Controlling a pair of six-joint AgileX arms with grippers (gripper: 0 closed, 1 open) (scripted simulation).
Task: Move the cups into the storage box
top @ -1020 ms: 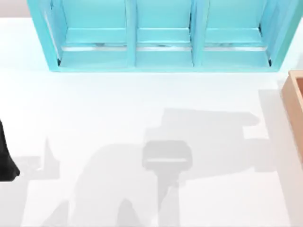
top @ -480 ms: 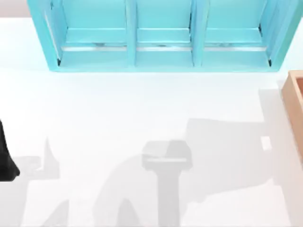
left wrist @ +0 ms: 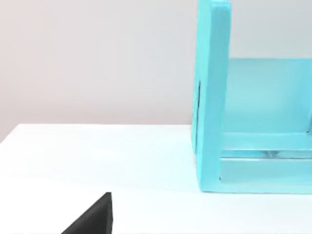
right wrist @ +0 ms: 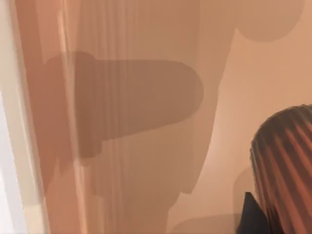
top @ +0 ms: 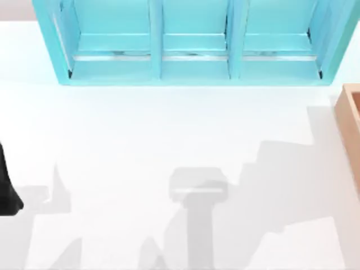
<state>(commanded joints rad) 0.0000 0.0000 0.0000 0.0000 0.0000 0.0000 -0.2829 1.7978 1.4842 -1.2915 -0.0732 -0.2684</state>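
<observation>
Arm shadow shifted right toward storage box (top: 350,121), ribbed cup (right wrist: 287,161) inside, jaws' state unclear

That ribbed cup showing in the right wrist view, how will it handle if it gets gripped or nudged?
The cup has fine ribs running along its side, so gripper pads would probably slip less than on a smooth wall. Its side is rounded, so it may roll if it lies tipped over. It sits against the storage box interior, whose wall would likely stop it.

Rendered tabletop test scene: bare white table (top: 140,140), blank grey wall (left wrist: 97,58), flat-shaded turquoise three-compartment unit (top: 191,62).
</observation>
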